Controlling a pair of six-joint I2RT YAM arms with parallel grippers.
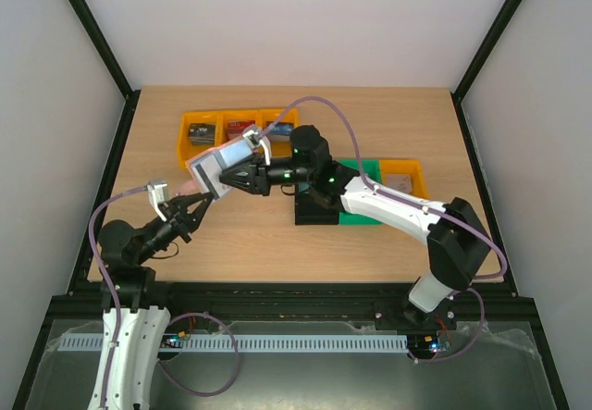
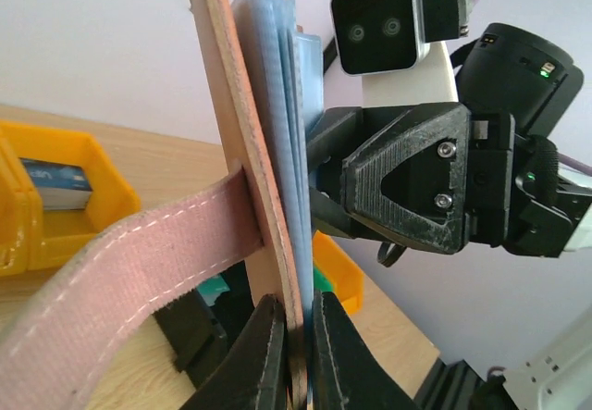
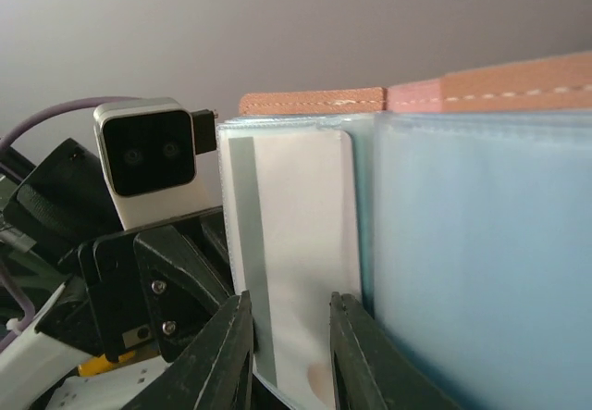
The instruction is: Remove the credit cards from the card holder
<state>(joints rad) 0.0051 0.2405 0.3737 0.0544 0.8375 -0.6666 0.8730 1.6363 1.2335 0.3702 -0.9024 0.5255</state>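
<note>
left gripper (image 1: 196, 202) lower left, clamped on card holder (image 1: 218, 167) edge, holder aloft centre-left, spread open, white card (image 3: 296, 197) in its pale blue pocket, right gripper (image 3: 291, 304) fingers straddling card, can't tell if pinched

Your overhead view looks down from well above and behind the left pincer (image 1: 198, 203) and right pincer (image 1: 233, 180). Each wrist view sits close behind its own pincer, facing the other across the reddish-brown leather card holder (image 1: 220, 166) between them.
</note>
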